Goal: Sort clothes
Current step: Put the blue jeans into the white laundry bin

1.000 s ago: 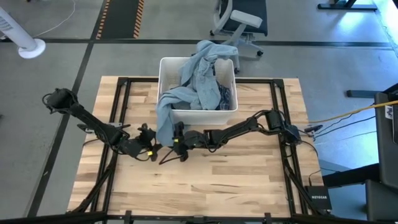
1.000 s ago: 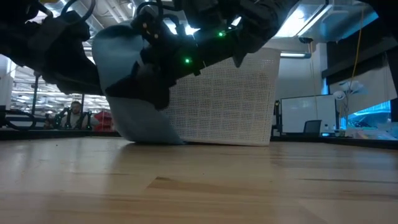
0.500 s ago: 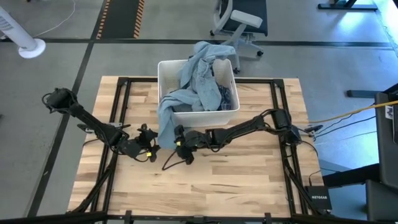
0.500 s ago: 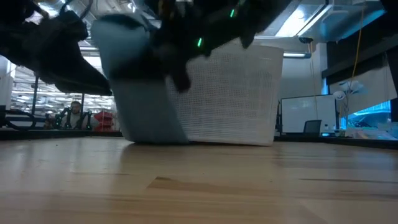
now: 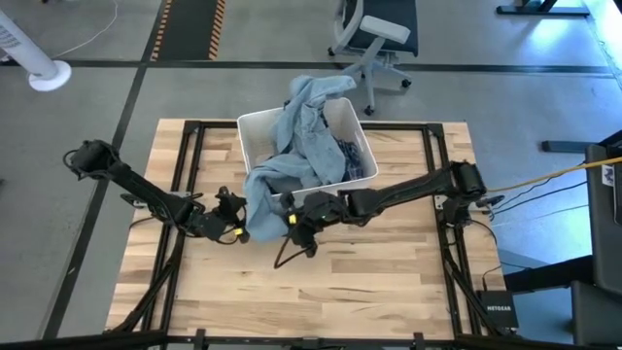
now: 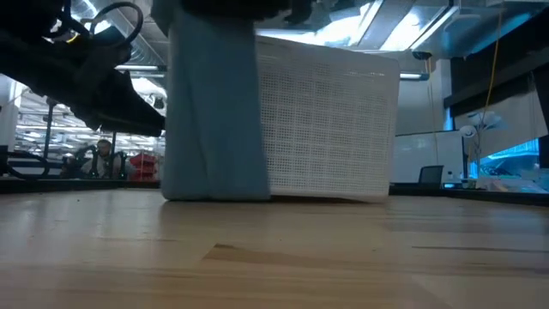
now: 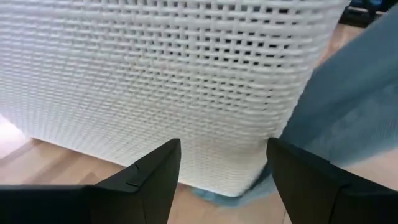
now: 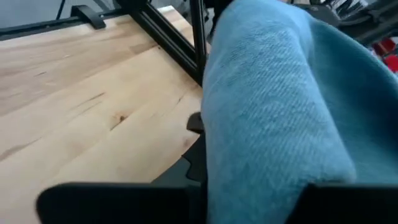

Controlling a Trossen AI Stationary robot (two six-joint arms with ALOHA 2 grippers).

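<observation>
A large light-blue denim shirt (image 5: pixel 296 131) is draped over the white mesh bin (image 5: pixel 255 124) at the table's far middle. One part of it hangs outside the bin's near left corner (image 6: pixel 214 112) down to the tabletop. A navy plaid garment (image 5: pixel 354 163) shows inside the bin. My right gripper (image 5: pixel 290 218) is shut on the hanging denim (image 8: pixel 267 112). My left gripper (image 5: pixel 233 208) stands open just left of that denim, facing the bin's wall (image 7: pixel 186 74), with nothing between its fingers (image 7: pixel 155 177). My right gripper pinches the denim shirt's hanging part (image 8: pixel 261 180) between its two fingers, a thick bunched fold of it. The fingers come roughly level from the table's right. The cloth hangs straight down the bin's corner, and its lower end (image 6: pixel 214 190) rests on the table.
Black frame rails (image 5: pixel 192 165) run along the table's left and right sides. The near half of the wooden top (image 5: pixel 321 282) is bare. An office chair (image 5: pixel 374 34) and a fan (image 5: pixel 39 58) stand on the floor beyond the table.
My right gripper has shut on the hanging denim and gone a little toward the table's right and upward. The bin has turned on the table, its left end swinging toward the near edge. The hanging denim has shifted right and now hangs straight.
</observation>
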